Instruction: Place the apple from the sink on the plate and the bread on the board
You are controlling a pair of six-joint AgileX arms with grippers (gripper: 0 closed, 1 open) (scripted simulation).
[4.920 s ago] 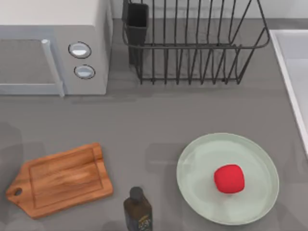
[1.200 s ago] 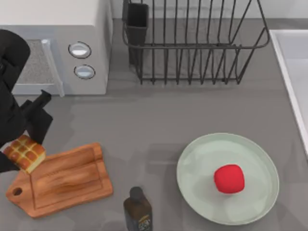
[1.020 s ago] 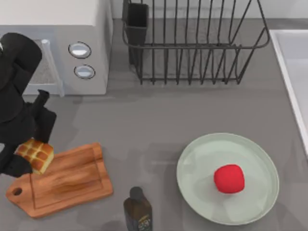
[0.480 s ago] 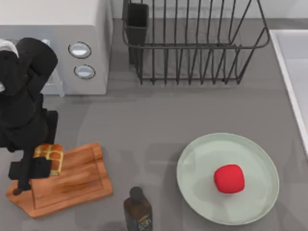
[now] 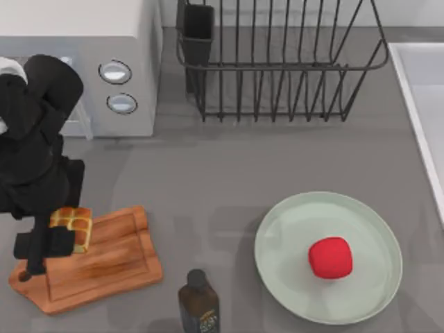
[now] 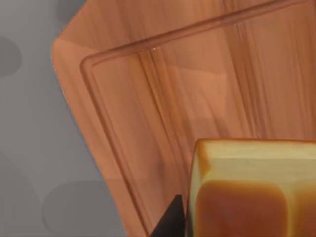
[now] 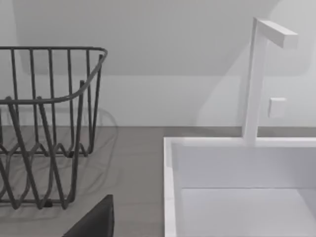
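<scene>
The golden bread (image 5: 71,227) is over the far left part of the wooden board (image 5: 111,267), with my left gripper (image 5: 66,232) shut on it from above. In the left wrist view the bread (image 6: 252,190) hangs close over the board (image 6: 163,84), with one dark fingertip (image 6: 170,223) beside it. The red apple (image 5: 330,257) lies on the pale green plate (image 5: 277,232) at the front right. The sink (image 5: 424,90) runs along the right edge. A dark part of my right gripper (image 7: 96,222) shows near the sink (image 7: 170,158).
A microwave (image 5: 76,69) stands at the back left, just behind my left arm. A black wire dish rack (image 5: 277,62) is at the back centre. A dark bottle (image 5: 198,302) stands between board and plate. A white faucet (image 7: 256,79) rises behind the sink.
My left arm came in from the left with the bread and carried it over the board. In the last half second it has barely moved. Apple and plate are unchanged.
</scene>
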